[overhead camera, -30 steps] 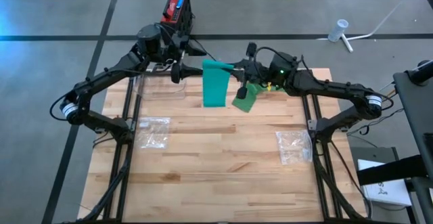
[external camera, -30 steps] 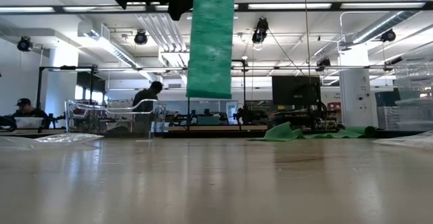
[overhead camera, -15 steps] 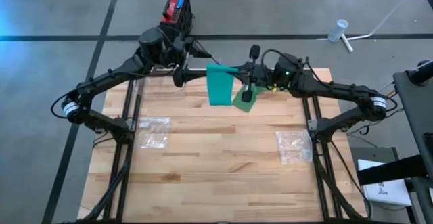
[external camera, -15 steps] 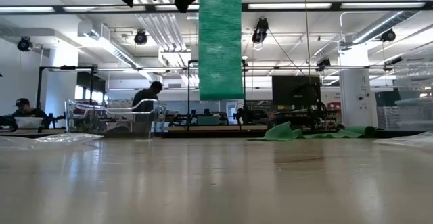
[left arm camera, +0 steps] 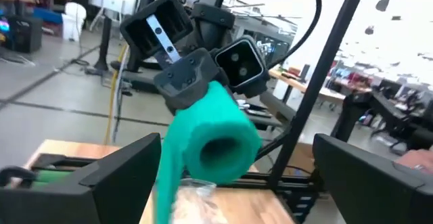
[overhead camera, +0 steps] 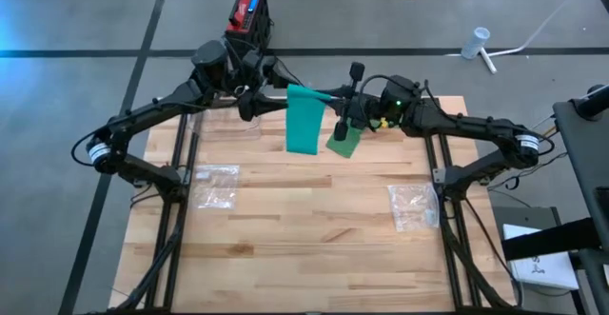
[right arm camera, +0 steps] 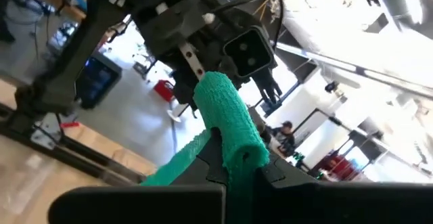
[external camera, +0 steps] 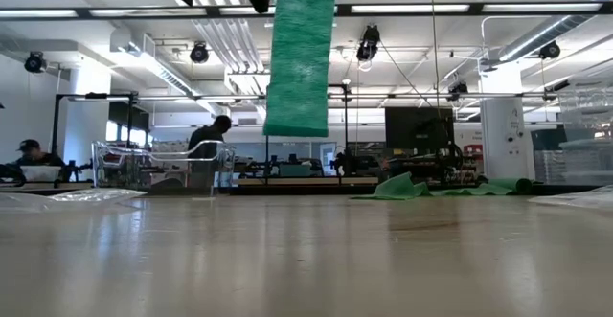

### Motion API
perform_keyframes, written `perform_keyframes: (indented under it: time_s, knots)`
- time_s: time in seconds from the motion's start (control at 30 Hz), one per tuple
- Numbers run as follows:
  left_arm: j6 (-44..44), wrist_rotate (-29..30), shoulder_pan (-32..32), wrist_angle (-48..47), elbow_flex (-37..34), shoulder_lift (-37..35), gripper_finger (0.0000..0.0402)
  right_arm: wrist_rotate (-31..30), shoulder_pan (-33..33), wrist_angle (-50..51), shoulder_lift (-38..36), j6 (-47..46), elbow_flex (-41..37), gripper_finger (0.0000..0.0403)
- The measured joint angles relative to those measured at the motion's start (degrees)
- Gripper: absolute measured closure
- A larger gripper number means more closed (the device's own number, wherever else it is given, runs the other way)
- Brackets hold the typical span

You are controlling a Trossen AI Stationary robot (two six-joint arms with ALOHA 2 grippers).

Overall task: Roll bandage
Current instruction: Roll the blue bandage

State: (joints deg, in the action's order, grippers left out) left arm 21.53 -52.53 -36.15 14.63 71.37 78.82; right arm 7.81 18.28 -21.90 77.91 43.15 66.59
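Green bandage held in the air over the far-middle part of the surface, between the two arms. Its rolled end is up at the grippers; a flat tail hangs straight down, lower edge clear of the surface in the low view.

Left gripper beside the roll on its left. In the left wrist view its fingers stand wide apart either side of the roll, not touching it.

Right gripper at the roll's right end. Right wrist view shows its fingers closed on the rolled end, roll sticking out past them.

More green bandage material lies crumpled on the surface under the right gripper, near the far edge.

Containers: clear plastic box at the far left corner, under the left arm; contents cannot be told. Two clear plastic bags lie flat, one by the left edge, one by the right edge; contents not discernible.
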Motion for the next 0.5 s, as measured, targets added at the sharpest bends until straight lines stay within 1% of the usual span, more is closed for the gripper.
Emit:
perform_keyframes:
  time_s: [0.17,0.4,0.5]
  knots:
    - [1.5,0.4,0.0,-0.1,0.0,1.1,0.0039,-0.3,0.0,-0.3,0.0,2.5,0.0,0.0398]
    - [1.3,1.0,0.0,6.7,0.0,2.1,0.0047,-0.3,0.4,0.3,0.0,-0.8,0.0,0.0398]
    - [1.4,1.0,0.0,7.1,0.9,2.2,0.0045,-0.5,0.5,0.3,0.0,-0.6,0.0,0.0398]
